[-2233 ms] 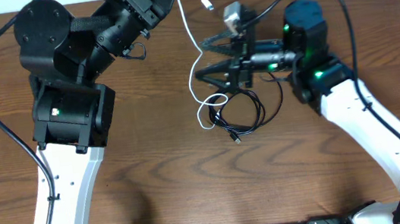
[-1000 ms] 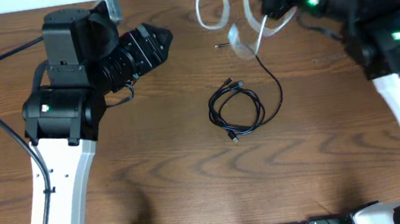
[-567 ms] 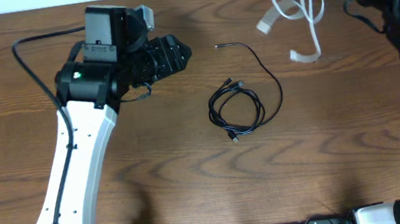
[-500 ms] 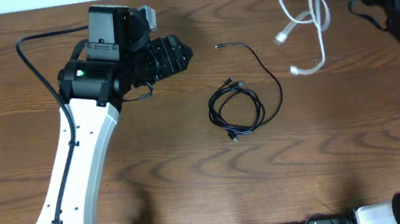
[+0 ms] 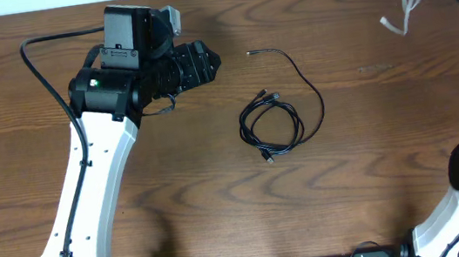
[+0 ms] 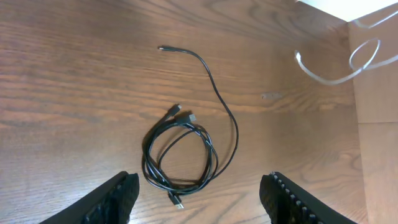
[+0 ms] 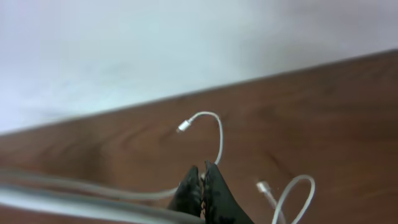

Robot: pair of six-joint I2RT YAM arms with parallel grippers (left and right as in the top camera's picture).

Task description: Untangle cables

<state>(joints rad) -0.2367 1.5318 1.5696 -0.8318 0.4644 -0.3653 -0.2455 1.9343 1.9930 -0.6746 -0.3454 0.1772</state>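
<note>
The black cable (image 6: 147, 163) lies near the middle of the counter (image 5: 176, 196), wound into a loose coil of several turns. Two of its small plugs sit together at the coil's 12 o'clock edge, and another pokes out at about 6 o'clock. One free strand leaves the coil on its 3 o'clock side, arcs up and over, and ends flat on the wood at roughly 11 o'clock from the coil.

The left claw (image 5: 211, 60) is at about 10 o'clock from the coil, apart from it. It is released, with its two fingers (image 6: 117, 198) spread wide and nothing between them. From the left wrist camera the whole black coil shows in the gap between the fingers.

The right claw (image 7: 202, 171) is at the far 1 o'clock corner of the counter, as the overhead camera sees it. It is clenched on the white cable (image 7: 219, 137), whose loops curl out from the pinched fingers. One white plug (image 7: 182, 127) stands at 11 o'clock from the fingertips and a second plug (image 7: 262, 185) at 3 o'clock.

Overhead, the white cord is blurred, and whether any of it touches the counter cannot be told. The white and black cables are well apart and do not touch.
</note>
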